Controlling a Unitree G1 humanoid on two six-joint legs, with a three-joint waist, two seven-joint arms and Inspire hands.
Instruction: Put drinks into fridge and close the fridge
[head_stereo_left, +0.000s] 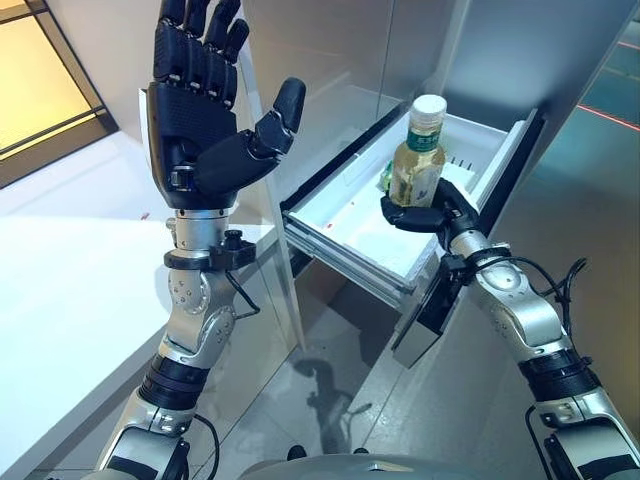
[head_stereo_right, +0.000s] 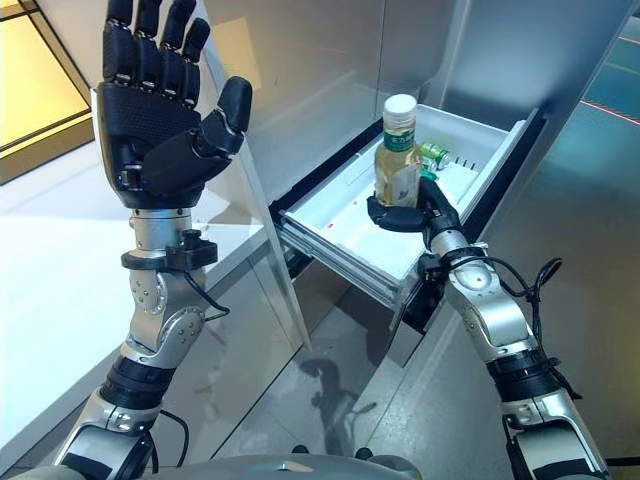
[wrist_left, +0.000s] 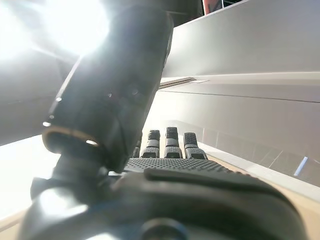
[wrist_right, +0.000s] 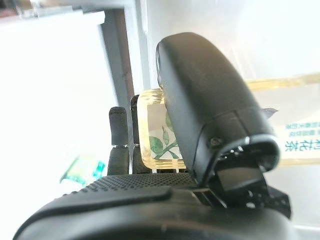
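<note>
My right hand (head_stereo_left: 428, 215) is shut on a clear bottle (head_stereo_left: 418, 158) of pale yellow drink with a white cap and holds it upright over the open white fridge drawer (head_stereo_left: 350, 215). In the right wrist view the thumb (wrist_right: 210, 110) and fingers (wrist_right: 119, 145) wrap the bottle (wrist_right: 152, 135). A green drink (head_stereo_right: 436, 152) lies inside the drawer behind the bottle. My left hand (head_stereo_left: 200, 110) is raised high at the left, open and empty, palm toward the camera.
The drawer stands pulled out from the grey fridge front (head_stereo_left: 560, 60). A white counter (head_stereo_left: 70, 270) runs along the left. Grey floor (head_stereo_left: 330, 380) lies below the drawer.
</note>
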